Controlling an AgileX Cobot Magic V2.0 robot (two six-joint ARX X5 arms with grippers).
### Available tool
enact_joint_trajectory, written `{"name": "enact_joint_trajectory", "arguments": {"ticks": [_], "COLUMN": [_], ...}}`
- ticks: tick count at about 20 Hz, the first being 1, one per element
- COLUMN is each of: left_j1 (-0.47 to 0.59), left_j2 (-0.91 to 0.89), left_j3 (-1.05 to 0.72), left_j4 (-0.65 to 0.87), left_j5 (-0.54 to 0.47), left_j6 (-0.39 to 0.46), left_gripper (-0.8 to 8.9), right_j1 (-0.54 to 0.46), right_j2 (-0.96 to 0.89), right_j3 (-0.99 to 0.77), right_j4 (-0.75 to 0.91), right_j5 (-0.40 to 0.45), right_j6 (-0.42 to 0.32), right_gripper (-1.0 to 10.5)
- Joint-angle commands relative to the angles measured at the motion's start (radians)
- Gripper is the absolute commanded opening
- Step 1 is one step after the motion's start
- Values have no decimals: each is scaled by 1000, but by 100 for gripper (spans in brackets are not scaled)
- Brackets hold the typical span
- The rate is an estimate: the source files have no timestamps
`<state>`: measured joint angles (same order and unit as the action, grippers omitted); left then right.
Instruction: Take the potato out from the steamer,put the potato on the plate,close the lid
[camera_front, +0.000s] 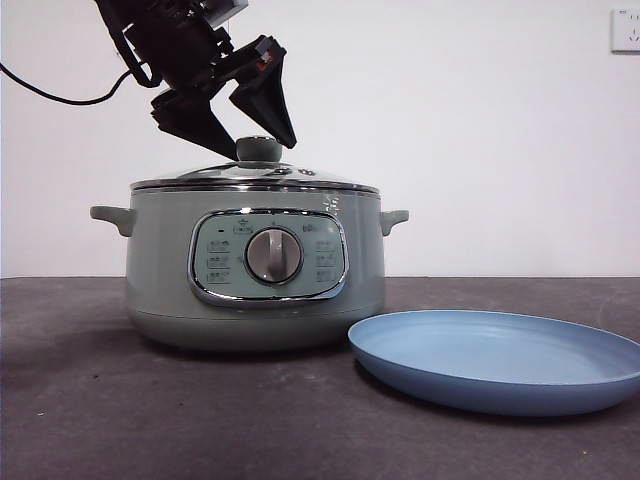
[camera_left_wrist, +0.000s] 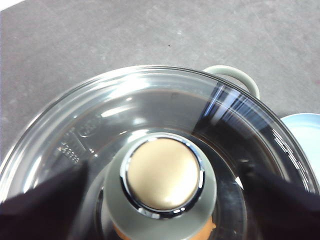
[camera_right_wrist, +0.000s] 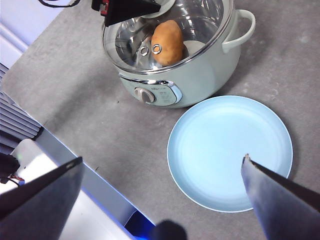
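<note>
The left hand (camera_front: 250, 125), jaws spread wide, straddles the knob (camera_front: 259, 150) of the lid (camera_front: 300, 178) without gripping.

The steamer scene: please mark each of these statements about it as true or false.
1. The lid sits on the steamer. True.
2. The potato lies on the plate. False: it is inside the steamer, seen through the glass lid; the plate holds nothing.
3. The left gripper hangs open over the lid's knob. True.
4. The right gripper is shut on the potato. False: it is open above the plate and table, holding nothing.
5. The plate stands on top of the steamer. False: it lies on the table beside it.
</note>
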<state>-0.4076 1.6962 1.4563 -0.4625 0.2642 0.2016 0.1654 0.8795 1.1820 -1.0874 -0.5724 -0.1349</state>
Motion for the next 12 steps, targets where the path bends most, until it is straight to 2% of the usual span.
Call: {"name": "enact_joint_trajectory", "arguments": {"ticks": [1, 2, 5, 7, 8, 12], "left_j1": [-7, -12, -17, -18, -18, -18], "left_j2": [10, 10, 10, 10, 10, 8], "left_j3": [3, 3, 3, 3, 3, 4], "left_j4": [-6, -5, -2, -2, -2, 3], "left_j5": [2, 2, 0, 1, 1, 1], "left_j6": [8, 8, 8, 8, 8, 4], "left_gripper": [345, 268, 149, 12, -12, -9], "right_j1": [2, 2, 2, 2, 2, 2], "right_j2": [0, -1, -1, -1, -1, 0], "right_j3": [1, 1, 1, 1, 1, 1], "right_j4": [5, 5, 5, 5, 5, 5], "right_j5": [2, 2, 2, 2, 2, 2], "right_j6": [8, 12, 14, 14, 14, 14], "right_gripper": [690, 690, 690, 690, 690, 690]}}
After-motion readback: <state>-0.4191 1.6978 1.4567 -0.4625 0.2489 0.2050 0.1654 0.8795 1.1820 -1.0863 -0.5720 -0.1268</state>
